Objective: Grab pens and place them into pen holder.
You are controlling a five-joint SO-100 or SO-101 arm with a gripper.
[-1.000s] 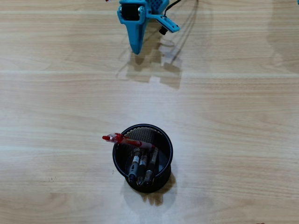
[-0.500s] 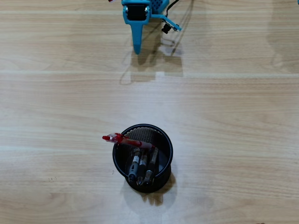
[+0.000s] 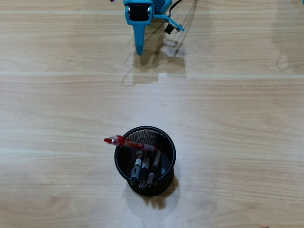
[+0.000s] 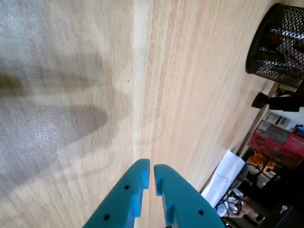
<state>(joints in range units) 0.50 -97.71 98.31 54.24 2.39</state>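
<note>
**All four pens sit in the holder; pincer empty and drawn together**

Take the pen holder [image 3: 145, 160] as your landmark. It stands upright on the wooden table [image 3: 237, 118], a black mesh cup with a solid rim, and the bare boards around it show no pen lying loose in the overhead view.

Inside the cup you have three black pens [image 3: 144, 167] leaning together against the wall nearest the lower edge of the overhead view. The red pen [image 3: 127, 142] lies tilted across the rim, its capped end sticking out past the cup's left side. Judge these as light, stiff and smooth-barrelled; should you need to reseat the red one, take it at the part clear of the rim, since a nudge may tip it out. The cup itself looks light enough to slide if bumped.

Your gripper [image 4: 152, 176] hangs well apart from the cup, toward the top edge of the overhead view. In the wrist view its blue tips stand almost together, only a thin slit between them, holding nothing and touching nothing.
</note>
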